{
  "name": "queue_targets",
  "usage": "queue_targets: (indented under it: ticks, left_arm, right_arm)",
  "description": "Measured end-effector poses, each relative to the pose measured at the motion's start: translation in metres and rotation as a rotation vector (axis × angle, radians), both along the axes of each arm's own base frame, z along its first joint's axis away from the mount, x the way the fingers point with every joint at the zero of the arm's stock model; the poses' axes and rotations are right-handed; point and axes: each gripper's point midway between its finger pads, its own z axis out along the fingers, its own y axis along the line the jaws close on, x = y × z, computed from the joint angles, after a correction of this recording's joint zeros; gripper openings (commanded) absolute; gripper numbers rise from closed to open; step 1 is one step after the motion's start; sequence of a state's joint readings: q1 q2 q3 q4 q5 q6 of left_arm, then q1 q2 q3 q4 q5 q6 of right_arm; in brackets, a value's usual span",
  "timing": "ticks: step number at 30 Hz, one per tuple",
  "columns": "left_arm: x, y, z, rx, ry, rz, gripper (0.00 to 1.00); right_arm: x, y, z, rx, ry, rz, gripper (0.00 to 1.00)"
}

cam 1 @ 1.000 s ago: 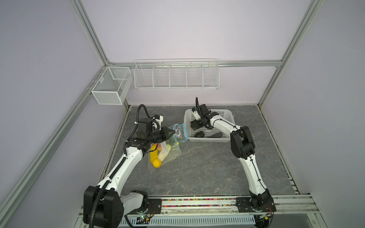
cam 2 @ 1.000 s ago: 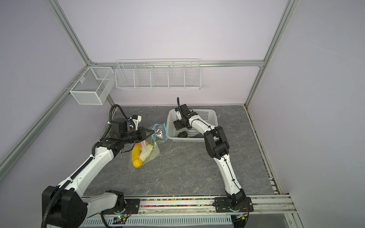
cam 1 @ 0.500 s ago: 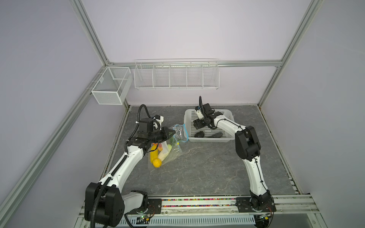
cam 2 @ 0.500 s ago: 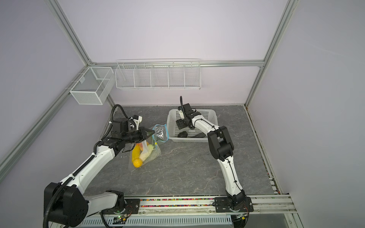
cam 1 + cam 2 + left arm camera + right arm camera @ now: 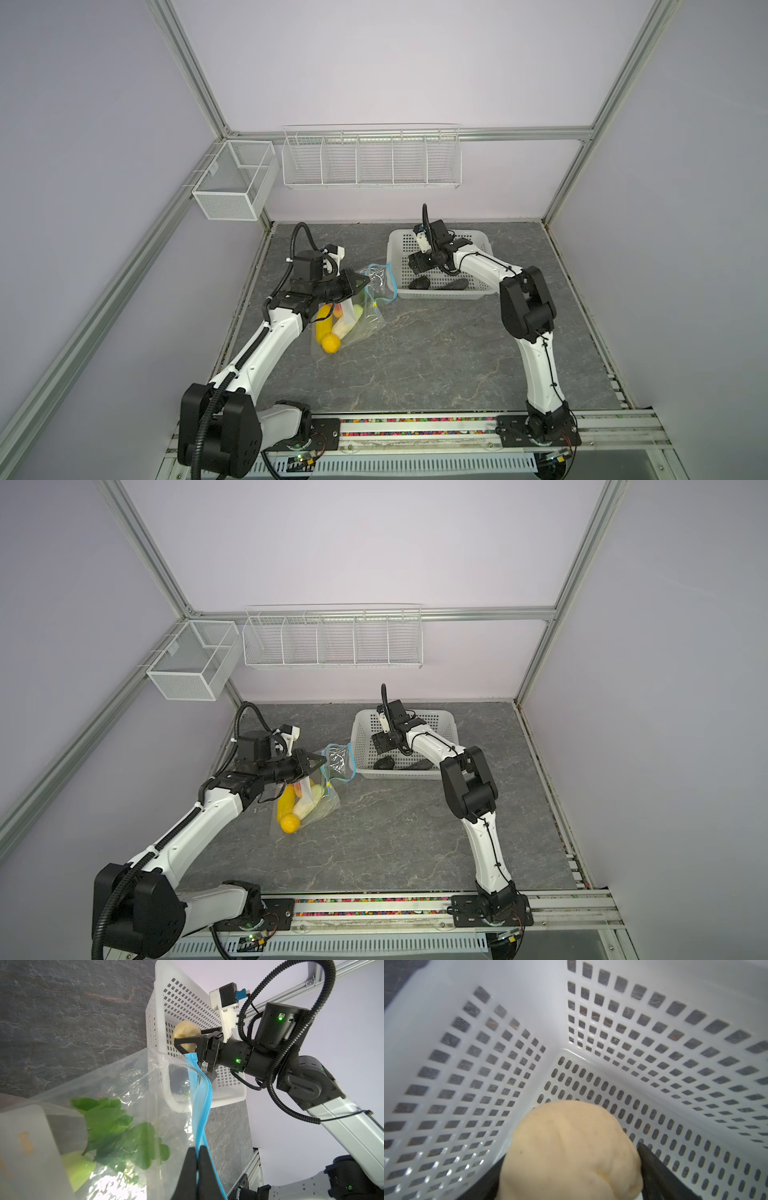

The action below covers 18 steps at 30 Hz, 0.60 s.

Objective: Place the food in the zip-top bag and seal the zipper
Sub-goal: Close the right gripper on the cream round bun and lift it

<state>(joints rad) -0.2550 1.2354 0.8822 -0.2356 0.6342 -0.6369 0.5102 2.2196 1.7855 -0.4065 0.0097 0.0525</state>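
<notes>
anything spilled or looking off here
Nothing is spilled or damaged. The only untidy thing is the zip-top bag: it sags, crumpled, held up by the left hand pinching its zipper, which curls and twists. The right hand grips a pale food piece inside the white basket.

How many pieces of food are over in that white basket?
3. A lumpy dark piece and a long dark piece lie on the white basket's floor by its near wall; the right gripper holds a pale piece inside it. The arm may hide more.
</notes>
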Motion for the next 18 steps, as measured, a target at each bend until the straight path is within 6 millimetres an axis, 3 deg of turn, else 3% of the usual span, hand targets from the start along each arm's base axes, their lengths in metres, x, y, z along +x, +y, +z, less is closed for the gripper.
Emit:
queue_targets:
  ticks: [11, 18]
  left_arm:
    - [0.001, -0.002, 0.004, -0.021, -0.004, -0.004, 0.00]
    - [0.001, -0.002, 0.003, -0.023, -0.002, -0.002, 0.00]
  right_arm:
    - [0.006, -0.006, 0.012, 0.026, -0.017, -0.024, 0.62]
    - [0.005, -0.008, 0.048, 0.057, -0.068, -0.026, 0.62]
